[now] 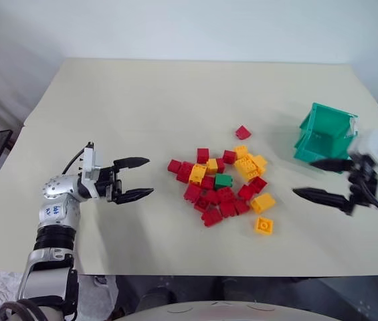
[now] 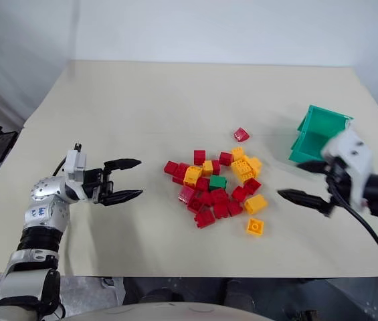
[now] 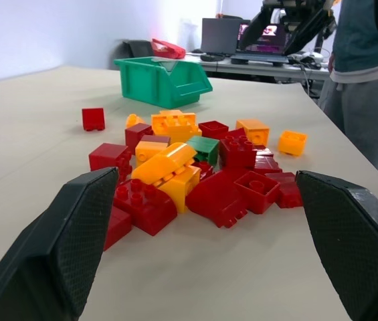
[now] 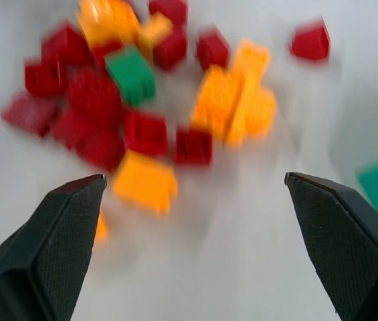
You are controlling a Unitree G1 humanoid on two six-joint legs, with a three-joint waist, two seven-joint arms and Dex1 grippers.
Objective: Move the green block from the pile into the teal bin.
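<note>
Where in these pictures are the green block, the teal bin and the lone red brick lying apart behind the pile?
green block [image 1: 223, 180], left eye view, its studded top.
teal bin [image 1: 317, 115], left eye view, its back wall.
lone red brick [image 1: 243, 132], left eye view, its top face.

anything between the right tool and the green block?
Yes. In the left eye view, red and yellow bricks of the pile lie between the right tool and the green block; nearer the tool, bare table.

Silver arms — black-fingered gripper [image 1: 134, 178] each
</note>
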